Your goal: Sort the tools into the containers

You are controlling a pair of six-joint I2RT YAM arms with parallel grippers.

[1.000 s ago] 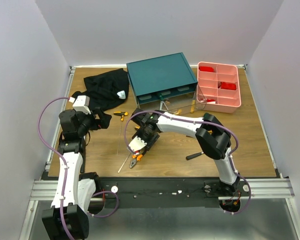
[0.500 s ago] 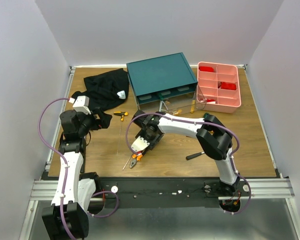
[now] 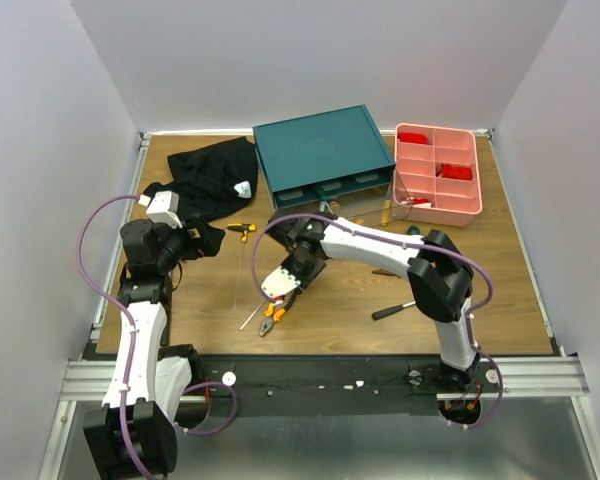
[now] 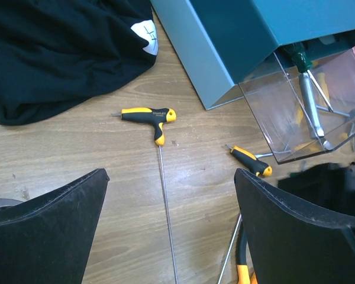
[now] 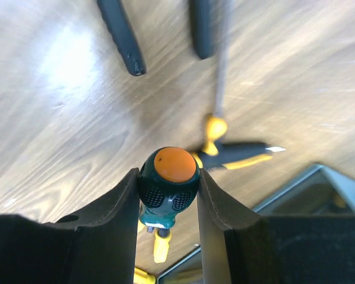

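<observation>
One teal cabinet (image 3: 323,150), one pink tray (image 3: 445,213), one black cloth (image 3: 215,175) and one pair of pliers (image 3: 271,319).

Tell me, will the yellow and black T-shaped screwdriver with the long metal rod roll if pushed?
Probably not far: the yellow-and-black T-handled metal screwdriver has a crosswise handle that should stop it. Its straight rod looks stiff. Likely handle-heavy, it may tip if lifted by the rod.

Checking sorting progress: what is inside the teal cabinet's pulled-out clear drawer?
A green-handled screwdriver and thin metal rods lie in the clear drawer; its rear part is hidden under the cabinet.
</observation>
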